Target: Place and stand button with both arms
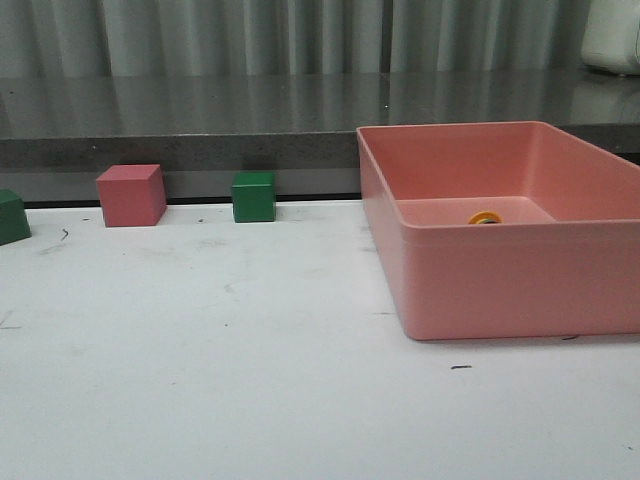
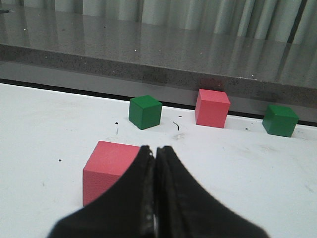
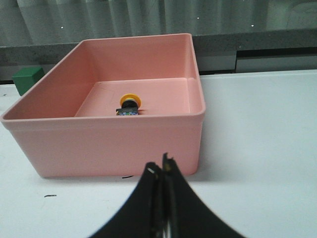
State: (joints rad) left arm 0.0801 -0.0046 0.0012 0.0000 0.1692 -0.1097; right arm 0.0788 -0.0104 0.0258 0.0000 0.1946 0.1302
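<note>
the button point(image 3: 130, 103) lies inside the pink bin point(image 3: 109, 144), near its front wall; in the front view only its yellow cap point(image 1: 485, 217) peeks over the rim at centre right. the right gripper point(image 3: 162, 171) is pressed together, holding nothing, just short of the bin. the left gripper point(image 2: 155, 151) is likewise pressed together, above a pink cube point(image 2: 106, 168), with green cubes point(image 2: 144, 112) beyond.

pink bin point(image 1: 500, 285) right | button point(image 1: 485, 218) inside | cubes back-left
</note>
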